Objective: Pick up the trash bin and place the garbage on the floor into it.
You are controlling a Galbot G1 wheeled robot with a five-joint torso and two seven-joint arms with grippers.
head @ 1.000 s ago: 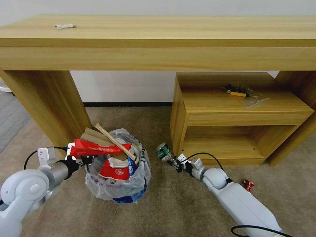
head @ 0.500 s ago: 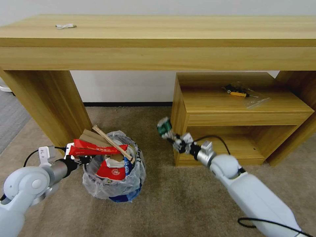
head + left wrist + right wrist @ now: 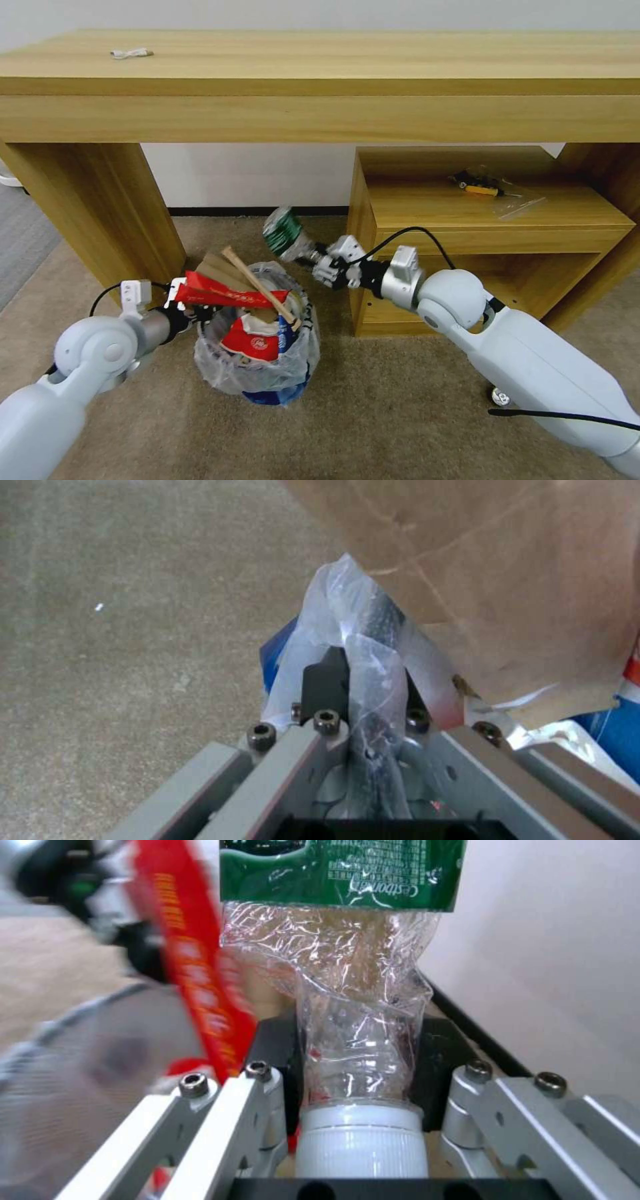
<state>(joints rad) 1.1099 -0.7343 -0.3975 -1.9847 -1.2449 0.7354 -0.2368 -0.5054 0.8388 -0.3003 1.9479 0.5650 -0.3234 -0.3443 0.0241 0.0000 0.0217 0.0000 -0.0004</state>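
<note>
The trash bin (image 3: pixel 270 393), blue with a crinkly plastic liner, hangs just above the floor (image 3: pixel 373 413). It holds garbage: a red wrapper (image 3: pixel 230 297), a stick (image 3: pixel 257 283), cardboard (image 3: pixel 217 267) and a red-white cup (image 3: pixel 250 340). My left gripper (image 3: pixel 190 312) is shut on the bin's rim; in the left wrist view its fingers (image 3: pixel 327 680) pinch the plastic liner (image 3: pixel 363 645). My right gripper (image 3: pixel 321 265) is shut on the neck of a crumpled clear bottle (image 3: pixel 285 232) with a green label, held just above and behind the bin. The bottle (image 3: pixel 360 1030) stands between the jaws of the right gripper (image 3: pixel 360 1060).
A long wooden desk (image 3: pixel 320 80) spans the back, its leg (image 3: pixel 100 207) left of the bin. A low wooden shelf unit (image 3: pixel 480 227) stands to the right, with a black-yellow item in a clear bag (image 3: pixel 483 187) on top. A white cable (image 3: pixel 131 53) lies on the desk.
My right gripper has lifted the bottle from the carpet and carried it up and left, to just above the bin. The left arm and bin have shifted slightly right.
</note>
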